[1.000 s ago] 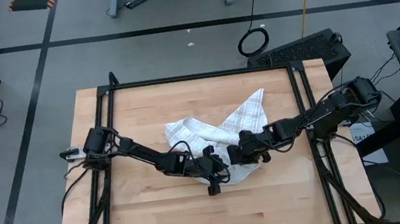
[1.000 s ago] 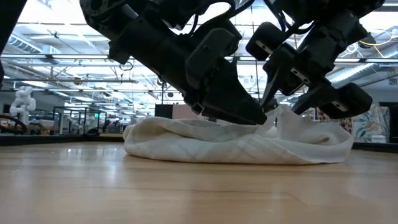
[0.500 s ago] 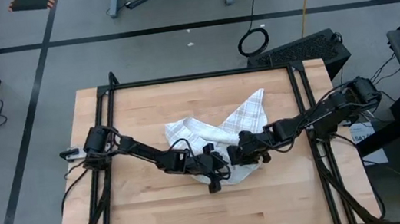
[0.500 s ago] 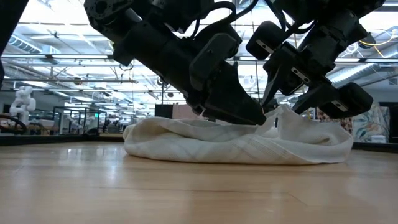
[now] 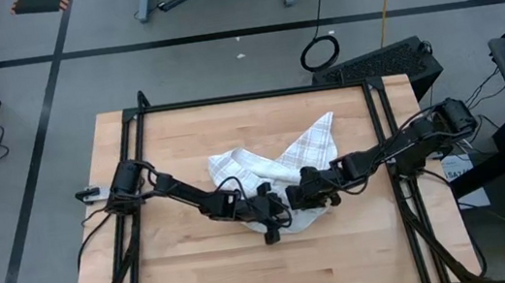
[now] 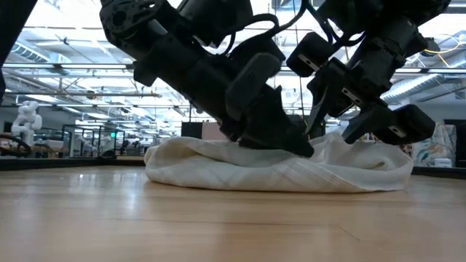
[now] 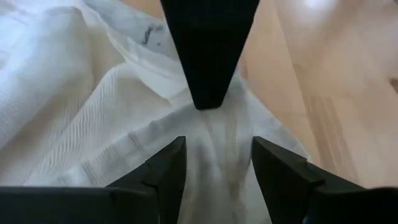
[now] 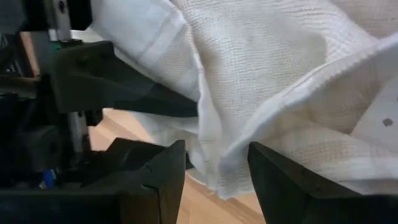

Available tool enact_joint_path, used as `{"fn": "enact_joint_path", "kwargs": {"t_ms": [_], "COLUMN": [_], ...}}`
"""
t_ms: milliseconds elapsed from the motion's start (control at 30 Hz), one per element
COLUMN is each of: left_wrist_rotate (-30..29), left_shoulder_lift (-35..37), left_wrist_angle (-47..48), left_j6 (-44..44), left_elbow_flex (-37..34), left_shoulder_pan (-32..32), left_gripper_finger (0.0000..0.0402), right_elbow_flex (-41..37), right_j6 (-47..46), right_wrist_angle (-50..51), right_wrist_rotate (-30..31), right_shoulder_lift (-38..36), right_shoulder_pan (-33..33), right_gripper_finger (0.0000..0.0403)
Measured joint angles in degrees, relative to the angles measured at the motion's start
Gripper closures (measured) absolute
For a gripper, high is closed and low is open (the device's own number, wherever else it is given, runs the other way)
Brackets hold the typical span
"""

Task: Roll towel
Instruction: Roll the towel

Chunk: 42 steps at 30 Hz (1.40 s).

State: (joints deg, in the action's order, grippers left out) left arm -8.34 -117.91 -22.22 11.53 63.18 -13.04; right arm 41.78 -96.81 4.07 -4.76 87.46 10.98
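Low view: left gripper [image 6: 295,145] is pressing lower into the white grey-checked cloth towel [image 6: 280,167], bunched mid-table; right gripper [image 6: 331,135] alongside; both part open at the folds, rolling barely begun.

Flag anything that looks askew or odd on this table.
The white plaid-checked cloth towel lies bunched and crooked on the wooden tabletop, one corner splayed toward the far right, not a tidy roll. Left gripper and right gripper crowd its near edge.

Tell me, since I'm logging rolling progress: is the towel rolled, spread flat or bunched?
Bunched. The towel lies in a crumpled heap with loose folds, one corner spread out; no tight roll shows.
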Motion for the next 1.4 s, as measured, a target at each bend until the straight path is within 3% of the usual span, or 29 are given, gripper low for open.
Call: {"fn": "enact_joint_path", "kwargs": {"t_ms": [533, 1067, 1400], "left_wrist_rotate": [0.81, 0.83, 0.83], "left_shoulder_lift": [0.04, -0.37, -0.37], "left_wrist_angle": [-0.88, -1.45, -3.25], "left_j6": [0.01, -0.46, -0.46], "left_elbow_flex": [0.02, 0.02, 0.02], "left_shoulder_pan": [0.33, 1.08, 1.73], "left_gripper_finger": [0.0217, 0.0217, 0.0217], "right_elbow_flex": [0.0, 0.02, 0.02], "right_j6": [1.02, 2.79, 3.57], "right_wrist_angle": [-1.04, -0.02, 0.07], "right_wrist_rotate": [0.07, -0.42, -1.21], "right_shoulder_lift": [0.66, 0.66, 3.65], "right_shoulder_pan": [0.0, 0.0, 0.0], "right_gripper_finger": [0.0276, 0.0282, 0.0357]}}
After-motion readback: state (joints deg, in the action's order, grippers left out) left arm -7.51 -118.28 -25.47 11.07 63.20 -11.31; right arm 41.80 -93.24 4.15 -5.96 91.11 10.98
